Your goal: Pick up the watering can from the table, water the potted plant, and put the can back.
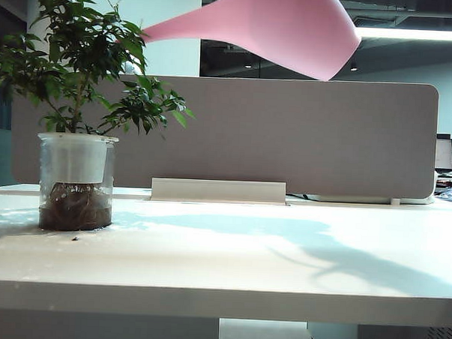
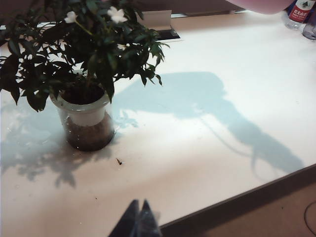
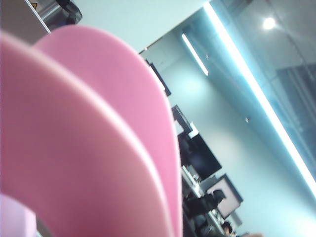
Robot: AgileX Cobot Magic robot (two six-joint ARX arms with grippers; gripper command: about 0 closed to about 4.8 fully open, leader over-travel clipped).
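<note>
A pink watering can hangs tilted high in the upper middle of the exterior view, well clear of the white bench, its thin spout slanting down and left until the tip reaches the top leaves of the potted plant. The plant stands in its clear pot at the left of the bench, brown soil and roots showing through the wall. The right tool is not seen in any view; its wrist camera is filled with the can's pink curves pressed close to the lens, and its fingers grip the can. The left tool sits at the bottom edge of its wrist view, dark fingertips drawn close together with nothing between them, well apart from the plant at upper left. A grey partition panel runs behind the bench, and the can's shadow falls across the surface at right. Bottles stand at the far upper right corner.
</note>
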